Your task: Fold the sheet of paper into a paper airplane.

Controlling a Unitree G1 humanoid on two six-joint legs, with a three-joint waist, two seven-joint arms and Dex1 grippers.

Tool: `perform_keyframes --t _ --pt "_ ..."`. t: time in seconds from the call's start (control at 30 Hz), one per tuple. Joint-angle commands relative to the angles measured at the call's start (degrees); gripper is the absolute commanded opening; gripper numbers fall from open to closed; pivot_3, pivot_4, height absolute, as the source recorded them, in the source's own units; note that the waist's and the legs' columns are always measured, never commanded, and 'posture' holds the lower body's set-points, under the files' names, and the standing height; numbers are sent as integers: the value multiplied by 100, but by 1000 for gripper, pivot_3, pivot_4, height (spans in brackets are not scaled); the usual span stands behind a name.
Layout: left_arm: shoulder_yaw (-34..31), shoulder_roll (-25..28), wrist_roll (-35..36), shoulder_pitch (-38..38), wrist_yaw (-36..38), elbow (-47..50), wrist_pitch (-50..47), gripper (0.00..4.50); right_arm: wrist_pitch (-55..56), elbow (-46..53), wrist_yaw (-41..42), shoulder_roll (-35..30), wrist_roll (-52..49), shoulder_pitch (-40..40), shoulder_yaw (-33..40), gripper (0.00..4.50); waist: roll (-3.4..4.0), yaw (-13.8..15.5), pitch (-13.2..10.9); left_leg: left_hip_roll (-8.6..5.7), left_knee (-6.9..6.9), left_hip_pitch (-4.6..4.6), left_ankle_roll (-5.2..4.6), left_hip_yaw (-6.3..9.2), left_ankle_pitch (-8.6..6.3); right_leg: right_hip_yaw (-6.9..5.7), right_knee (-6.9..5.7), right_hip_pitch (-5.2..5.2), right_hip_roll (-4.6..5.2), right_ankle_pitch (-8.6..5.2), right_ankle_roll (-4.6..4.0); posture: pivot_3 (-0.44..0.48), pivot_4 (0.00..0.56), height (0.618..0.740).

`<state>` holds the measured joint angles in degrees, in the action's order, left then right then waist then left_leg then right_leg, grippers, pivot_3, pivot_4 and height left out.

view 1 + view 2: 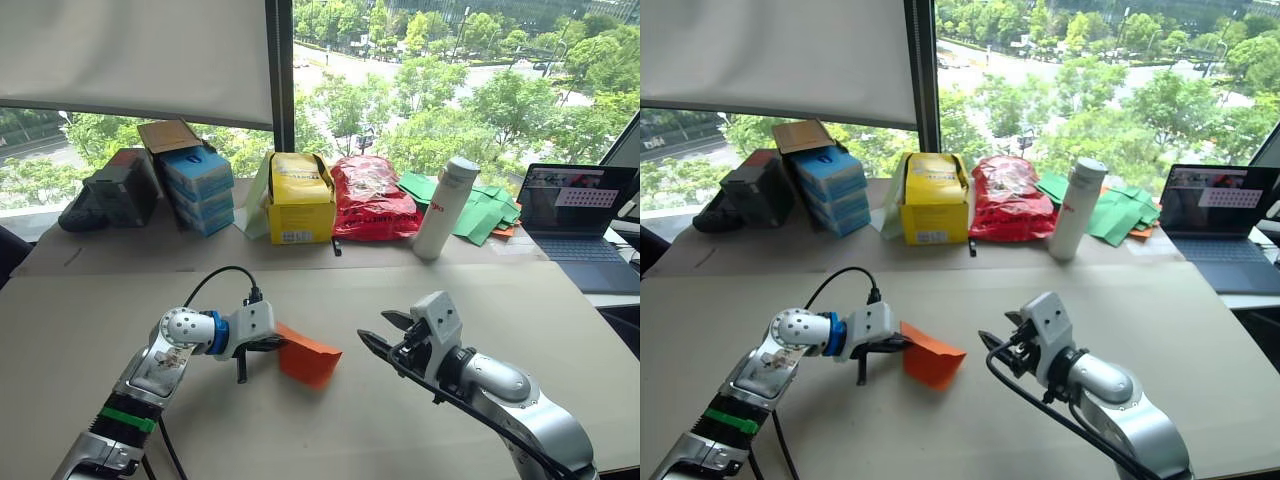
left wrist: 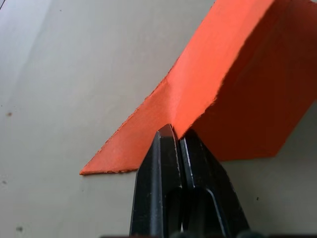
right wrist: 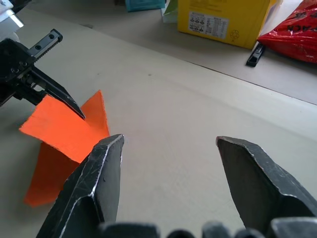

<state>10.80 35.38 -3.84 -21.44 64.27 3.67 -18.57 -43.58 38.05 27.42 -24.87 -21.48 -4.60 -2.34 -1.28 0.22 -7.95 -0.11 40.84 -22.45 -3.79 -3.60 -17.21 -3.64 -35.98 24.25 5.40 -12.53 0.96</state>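
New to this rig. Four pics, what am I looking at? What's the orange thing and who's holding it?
This is a humanoid robot with two arms, each ending in a two-fingered black claw. The two wide pictures come from its head camera, looking down over its arms at a table. The two close-ups come from cameras on each wrist, looking along that claw's fingers.

The orange thing is the sheet of paper, partly folded, its far edge resting on the table. The left claw is shut on its near edge. The right claw is open, holds nothing, and sits apart from the paper, pointed toward it.

Along the window side are a yellow box, a red bag, a white bottle, green paper sheets, blue boxes and a laptop.
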Motion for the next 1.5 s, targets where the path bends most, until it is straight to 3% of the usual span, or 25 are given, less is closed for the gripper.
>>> perform_keyframes --t 0.03,0.17,0.43,0.53,0.67,0.8,0.97,1.1,1.2,1.43,1.5 --pt "53 168 -77 92 -228 753 -965 24 195 97 193 -99 -108 -121 -67 3287 0 4 0 -1 0 3 0 0 0 1 -2 -2 0 0 0 0 150 740" --pt "117 297 11 214 -363 1263 -1611 24 219 47 311 -143 -86 -137 -172 3287 1 18 0 -1 -1 6 2 -2 1 6 -3 0 -2 -1 -2 0 150 740" --pt "-301 581 804 231 -159 1570 -2141 2524 353 -80 327 -94 -27 -160 -346 3287 1 43 0 -3 -1 6 5 -4 3 10 -3 1 1 -1 -2 0 150 740" --pt "-552 834 1146 100 72 1331 -1945 2524 431 -64 371 -158 26 -164 -439 3287 1 41 -1 -2 -1 7 6 -4 3 10 -3 1 1 -1 -3 0 150 740" --pt "-888 1301 1700 -62 846 521 -1372 2524 893 346 1049 -559 -12 -13 -790 3287 5 37 -3 -3 -2 7 7 -5 4 10 -2 3 0 -2 -5 0 150 740" --pt "-1123 1147 2122 -66 1045 -92 -970 2524 2031 39 1213 -1101 1333 -81 -1801 3287 6 43 -4 -7 0 9 6 -7 3 7 3 -1 1 -4 -2 0 150 740" --pt "-1590 834 2749 214 979 -172 -854 2524 2781 -413 960 -778 1995 -293 -2147 3287 4 34 -3 -6 0 7 47 -13 27 11 -4 4 -1 -5 -1 0 150 740" --pt "-1724 877 2883 372 854 -182 -890 2524 3056 -810 884 -582 2379 -467 -2272 3287 3 29 -4 -5 0 9 48 -12 27 11 -3 2 0 -5 -2 0 150 740" --pt "-1767 888 2948 376 762 -146 -938 2566 3192 -1023 806 -439 2598 -540 -2324 2545 3 43 -4 -4 0 9 48 -11 27 10 -4 2 -1 -5 -2 0 150 740" --pt "-1783 922 3055 440 583 27 -1083 2566 3726 -1466 885 -251 2801 -633 -2379 158 3 33 -3 -6 0 8 48 -12 27 11 -3 2 0 -4 -3 0 150 740" --pt "-1781 924 3086 446 544 46 -1114 2566 3984 -1642 1009 -277 2814 -698 -2396 45 3 30 -3 -5 0 9 48 -12 28 11 -3 1 0 -4 -3 0 150 740"
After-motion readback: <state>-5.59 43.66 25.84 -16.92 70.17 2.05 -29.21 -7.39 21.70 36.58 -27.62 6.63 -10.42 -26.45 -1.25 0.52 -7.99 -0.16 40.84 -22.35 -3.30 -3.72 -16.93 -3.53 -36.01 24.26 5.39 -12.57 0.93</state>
